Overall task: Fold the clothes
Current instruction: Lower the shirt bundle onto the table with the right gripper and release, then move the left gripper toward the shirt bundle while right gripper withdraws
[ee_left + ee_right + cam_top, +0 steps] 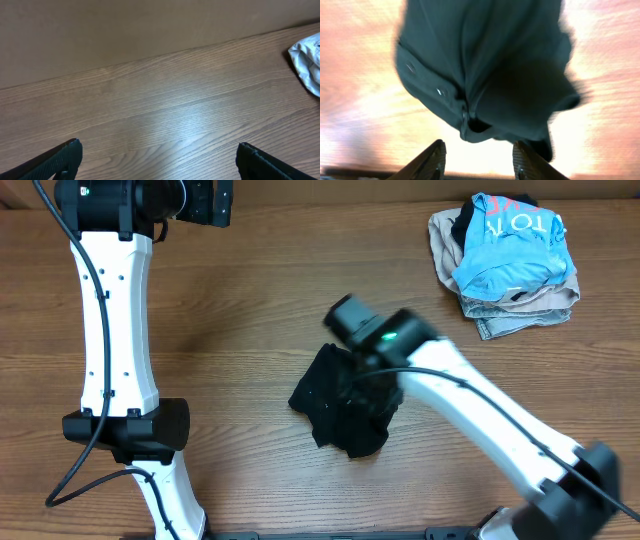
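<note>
The black garment [335, 405] lies bunched in a small heap on the wooden table, near the middle. The right arm reaches over it, and its wrist covers the heap's right part. In the right wrist view the garment [485, 65] fills the upper frame, with tiny pale buttons along one edge. My right gripper [477, 157] is open, and its fingers sit just below the cloth edge with nothing between them. My left gripper [157, 160] is open and empty over bare table at the far left; its fingers are hidden in the overhead view.
A pile of clothes sits at the back right: a light blue shirt [510, 240] with white lettering on top of beige folded garments [525, 305]. Part of that pile [307, 62] shows at the right edge of the left wrist view. The left arm's white link [115, 330] stands at the left.
</note>
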Robot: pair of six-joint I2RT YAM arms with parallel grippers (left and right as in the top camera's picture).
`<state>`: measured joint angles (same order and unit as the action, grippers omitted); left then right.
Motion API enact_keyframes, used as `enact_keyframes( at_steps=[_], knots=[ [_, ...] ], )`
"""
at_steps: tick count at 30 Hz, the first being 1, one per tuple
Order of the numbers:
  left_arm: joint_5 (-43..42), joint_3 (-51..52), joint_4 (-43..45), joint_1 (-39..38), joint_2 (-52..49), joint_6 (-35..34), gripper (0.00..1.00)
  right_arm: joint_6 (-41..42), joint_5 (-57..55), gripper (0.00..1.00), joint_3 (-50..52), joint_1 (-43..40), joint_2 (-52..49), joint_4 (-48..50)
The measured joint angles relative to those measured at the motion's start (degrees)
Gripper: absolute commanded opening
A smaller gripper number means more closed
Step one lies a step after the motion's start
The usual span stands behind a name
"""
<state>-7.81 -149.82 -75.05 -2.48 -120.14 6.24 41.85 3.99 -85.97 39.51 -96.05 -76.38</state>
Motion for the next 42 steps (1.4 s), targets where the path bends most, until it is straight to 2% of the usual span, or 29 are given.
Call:
enact_keyframes(
  at_steps=[6, 15, 16, 17, 18, 19, 23, 34, 36, 37, 39, 42],
  knots=[
    [0.0, 0.0, 0.0, 0.0, 0.02, 0.0, 1.0, -0.79, -2.8, 0.46, 0.15, -2.38, 3.08, -0.83],
    [0.17, 0.0, 0.0, 0.0, 0.0, 0.0, 1.0, -1.9, -5.68, 0.49, 9.81, -4.48, 2.75, 5.16],
    [0.17, 0.0, 0.0, 0.0, 0.0, 0.0, 1.0, -2.14, -5.75, 0.45, 10.51, -4.76, 2.75, 6.58],
    [0.17, 0.0, 0.0, 0.0, 0.0, 0.0, 1.0, -2.71, -5.9, 0.34, 11.23, -5.07, 2.75, 8.24],
    [0.17, 0.0, 0.02, 0.0, 0.0, 0.0, 1.0, -3.45, -6.16, 0.16, 11.87, -5.38, 2.75, 9.9],
    [0.2, 0.0, 0.0, 0.0, 0.0, 0.0, 1.0, -3.89, -6.67, 0.04, 12.31, -5.49, 2.71, 11.26],
    [0.2, 0.0, 0.0, 0.0, 0.0, 0.0, 1.0, -4.59, -9.18, 0.04, 12.59, -6.75, 2.64, 13.97],
    [0.2, 0.0, -0.02, 0.0, 0.0, 0.0, 1.0, -7.5, -7.89, 0.04, 12.59, -18.78, 2.64, 10.49],
    [0.2, 0.31, -0.02, 0.0, 0.0, 0.0, 1.0, -7.8, -6.93, 0.13, 12.61, -19.08, 2.64, 10.75],
    [0.2, 0.48, 0.0, 0.0, 0.0, 0.0, 1.0, -7.98, -6.43, 0.3, 12.63, -19.06, 2.64, 10.82],
    [0.17, 1.29, -0.02, 0.0, 0.0, 0.0, 1.0, -8.28, -5.68, 0.5, 12.7, -19.06, 2.64, 10.82],
    [0.11, 2.89, 0.02, 0.0, 0.0, 0.0, 1.0, -8.57, -4.48, 0.64, 12.68, -19.12, 2.64, 10.78]
  ],
)
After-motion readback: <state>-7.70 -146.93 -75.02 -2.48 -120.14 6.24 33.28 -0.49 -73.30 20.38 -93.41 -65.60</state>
